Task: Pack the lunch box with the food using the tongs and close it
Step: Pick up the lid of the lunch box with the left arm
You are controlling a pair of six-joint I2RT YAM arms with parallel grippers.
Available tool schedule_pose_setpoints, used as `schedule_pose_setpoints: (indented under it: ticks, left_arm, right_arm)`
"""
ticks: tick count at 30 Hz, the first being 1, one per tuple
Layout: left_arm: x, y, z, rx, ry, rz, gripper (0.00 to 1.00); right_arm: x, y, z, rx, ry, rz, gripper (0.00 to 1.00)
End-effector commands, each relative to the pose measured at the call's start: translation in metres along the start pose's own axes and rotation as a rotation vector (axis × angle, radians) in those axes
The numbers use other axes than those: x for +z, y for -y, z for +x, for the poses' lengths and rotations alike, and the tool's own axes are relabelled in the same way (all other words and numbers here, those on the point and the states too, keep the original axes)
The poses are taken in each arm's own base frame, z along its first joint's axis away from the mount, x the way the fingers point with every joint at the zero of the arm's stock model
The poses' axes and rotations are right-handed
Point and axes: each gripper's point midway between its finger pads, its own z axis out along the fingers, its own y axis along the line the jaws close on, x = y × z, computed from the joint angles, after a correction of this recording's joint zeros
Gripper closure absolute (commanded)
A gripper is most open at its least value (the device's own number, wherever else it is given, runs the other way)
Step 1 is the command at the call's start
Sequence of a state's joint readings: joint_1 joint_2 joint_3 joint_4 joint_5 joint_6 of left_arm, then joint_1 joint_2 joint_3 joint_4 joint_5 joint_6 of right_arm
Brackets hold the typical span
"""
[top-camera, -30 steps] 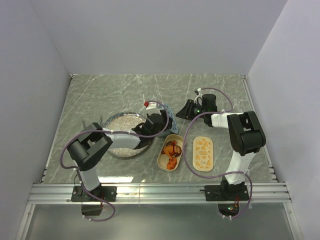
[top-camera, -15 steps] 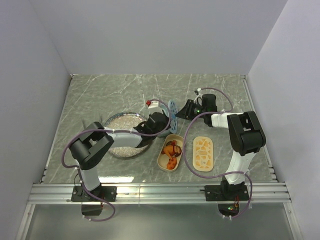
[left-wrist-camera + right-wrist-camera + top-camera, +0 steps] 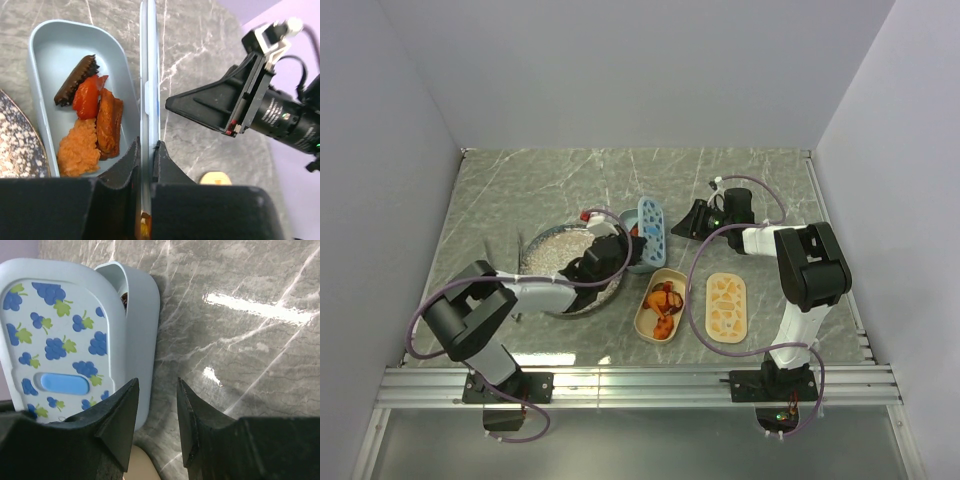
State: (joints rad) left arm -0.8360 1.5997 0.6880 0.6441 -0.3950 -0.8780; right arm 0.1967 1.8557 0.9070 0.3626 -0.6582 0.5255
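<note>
The light blue lunch box (image 3: pixel 37 60) holds orange, red and dark brown food (image 3: pixel 95 117). Its grape-patterned lid (image 3: pixel 651 230) stands on edge along the box's right side. My left gripper (image 3: pixel 146 145) is shut on the lid's (image 3: pixel 149 60) thin edge and reaches in from over the plate (image 3: pixel 548 250). My right gripper (image 3: pixel 156 385) is open and empty just right of the lid (image 3: pixel 55 335), low over the table. More food (image 3: pixel 662 300) lies in a tan oval tub (image 3: pixel 642 318). I cannot make out the tongs.
A tan oval lid (image 3: pixel 726 306) lies right of the tub. The speckled plate sits left of the lunch box, partly under my left arm. Walls close in the table at the back and both sides.
My left gripper has shut on the lid and pulled back to the left; the lid has swung so its grape face shows from above. The right arm has stayed put.
</note>
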Motion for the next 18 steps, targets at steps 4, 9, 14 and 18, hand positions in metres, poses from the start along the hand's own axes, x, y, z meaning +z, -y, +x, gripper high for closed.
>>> schedule_pose_setpoints:
  ticks: [4,9,14,18]
  left_arm:
    - [0.001,-0.003,-0.033,-0.165,0.091,0.084,1.0]
    - [0.001,-0.02,-0.024,-0.237,0.087,0.105,1.0]
    - [-0.003,-0.02,-0.028,-0.274,0.123,0.145,1.0]
    - [-0.009,-0.026,-0.039,-0.326,0.154,0.173,1.0]
  right_arm:
    - [-0.002,-0.012,-0.007,-0.062,0.03,-0.025,0.56]
    - [-0.001,-0.011,-0.007,-0.06,0.026,-0.02,0.56]
    - [0.001,-0.01,-0.005,-0.063,0.018,-0.017,0.56]
    - [0.002,-0.011,-0.004,-0.067,0.015,-0.018,0.56]
